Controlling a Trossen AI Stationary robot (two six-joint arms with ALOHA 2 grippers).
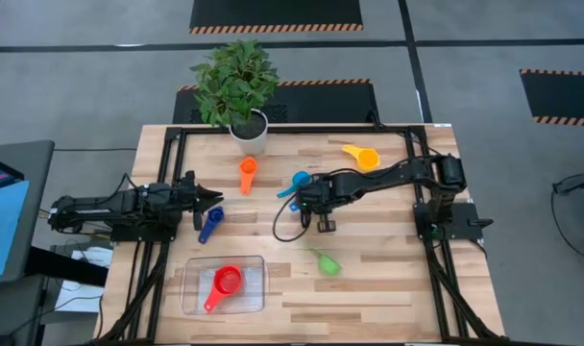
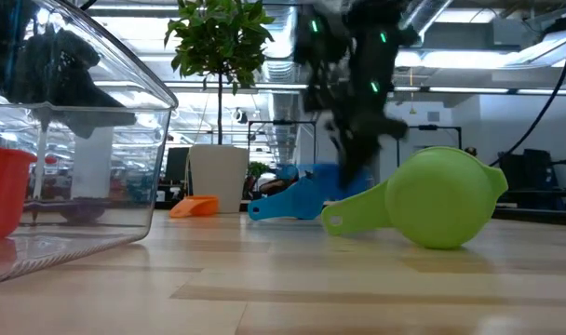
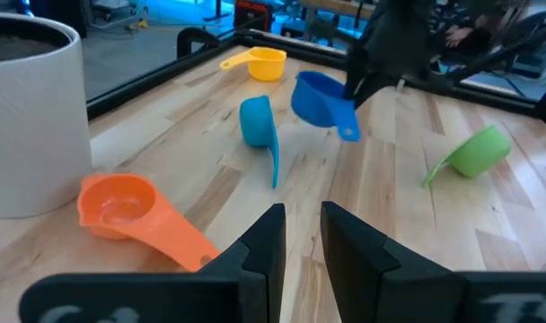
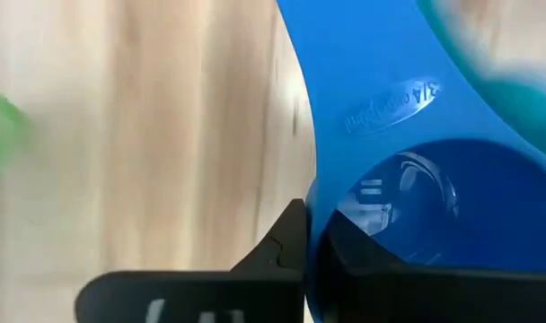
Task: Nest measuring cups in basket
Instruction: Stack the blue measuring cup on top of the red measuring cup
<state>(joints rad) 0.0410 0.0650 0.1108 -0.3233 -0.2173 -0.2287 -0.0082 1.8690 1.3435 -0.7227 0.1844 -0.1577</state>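
Observation:
My right gripper (image 1: 311, 202) (image 4: 311, 229) reaches steeply down at mid-table and is shut on a blue measuring cup (image 3: 316, 97). Next to it lies a light blue cup (image 1: 300, 180) (image 3: 258, 121). Lying loose on the table are an orange cup (image 1: 247, 173), a yellow cup (image 1: 364, 156), a green cup (image 1: 326, 261) (image 2: 441, 200) and a dark blue cup (image 1: 209, 224). A red cup (image 1: 227, 283) lies in the clear basket (image 1: 191, 288) at the near left. My left gripper (image 1: 213, 199) (image 3: 302, 229) waits at the left, slightly open, holding nothing. My right gripper pinches the side wall of the blue cup's bowl (image 4: 316, 211), with one finger (image 4: 286, 247) outside and the other inside the bowl. The fingers slant down from above. The handle (image 4: 381, 99) points away from the gripper. The cup sits tilted; whether it is off the table I cannot tell.
A white plant pot (image 1: 250, 133) (image 3: 30, 117) stands at the far edge, just behind the orange cup. A black frame (image 1: 177, 135) runs along the table's far and side edges. Bare wood lies between the green cup and the basket.

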